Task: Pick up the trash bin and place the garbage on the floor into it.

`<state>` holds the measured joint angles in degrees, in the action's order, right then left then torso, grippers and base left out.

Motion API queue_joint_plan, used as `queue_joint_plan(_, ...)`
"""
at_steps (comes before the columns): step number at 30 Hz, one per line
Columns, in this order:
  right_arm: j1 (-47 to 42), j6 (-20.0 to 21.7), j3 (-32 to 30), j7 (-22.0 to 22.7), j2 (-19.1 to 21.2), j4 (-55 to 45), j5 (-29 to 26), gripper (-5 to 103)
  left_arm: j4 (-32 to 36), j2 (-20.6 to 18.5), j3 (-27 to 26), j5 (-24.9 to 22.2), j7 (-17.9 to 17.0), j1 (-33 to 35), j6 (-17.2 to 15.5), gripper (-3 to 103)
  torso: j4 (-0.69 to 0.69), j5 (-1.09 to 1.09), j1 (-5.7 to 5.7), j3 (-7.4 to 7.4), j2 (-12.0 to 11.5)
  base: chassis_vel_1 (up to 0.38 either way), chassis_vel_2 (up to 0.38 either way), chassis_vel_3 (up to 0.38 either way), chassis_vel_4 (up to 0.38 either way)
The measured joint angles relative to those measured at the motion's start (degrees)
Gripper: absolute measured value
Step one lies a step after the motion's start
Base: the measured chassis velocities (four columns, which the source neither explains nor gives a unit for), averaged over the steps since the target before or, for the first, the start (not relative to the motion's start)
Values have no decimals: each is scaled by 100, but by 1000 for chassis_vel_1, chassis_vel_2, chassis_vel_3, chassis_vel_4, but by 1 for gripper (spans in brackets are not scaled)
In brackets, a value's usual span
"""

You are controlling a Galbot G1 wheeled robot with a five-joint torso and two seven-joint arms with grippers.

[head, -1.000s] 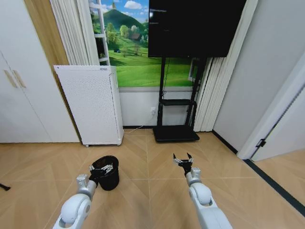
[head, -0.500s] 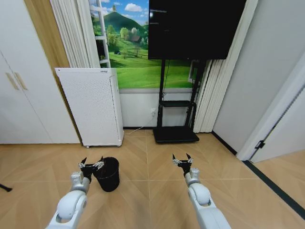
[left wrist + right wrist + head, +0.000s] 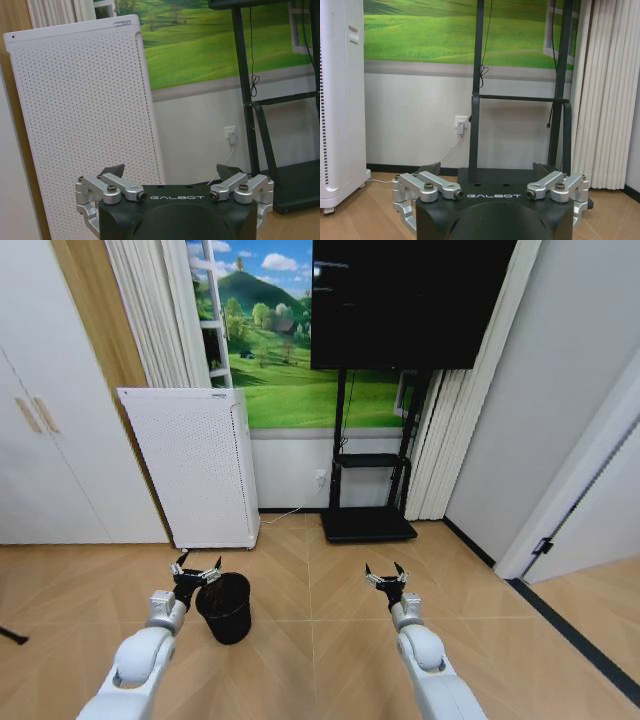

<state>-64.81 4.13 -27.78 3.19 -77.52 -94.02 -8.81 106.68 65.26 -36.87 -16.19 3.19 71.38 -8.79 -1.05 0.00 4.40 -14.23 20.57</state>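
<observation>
Leftward off the trash bin (image 3: 224, 606) goes the left end effector (image 3: 196, 571), spread wide beside its rim; right end effector (image 3: 385, 576) hovers wide over floor (image 3: 320, 640).

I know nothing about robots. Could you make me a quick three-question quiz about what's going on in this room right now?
1. True or false: the left gripper is clamped on the trash bin.
2. What stands nearest behind the bin: A) the white appliance, B) the TV stand, C) the wardrobe?
3. How are the right gripper fingers set?

Key: 1. False; it is open, beside the bin's rim. 2. A. 3. Spread open, holding nothing.
</observation>
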Motion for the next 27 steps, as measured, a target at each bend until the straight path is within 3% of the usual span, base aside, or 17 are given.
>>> queue_joint_plan(27, 14, -37, -42, -70, 148, 15, -165, 100, 319, 60, 3, -17, -226, 90, -280, 100, 0, 1, 232, -388, 622, 0, 0, 0, 0)
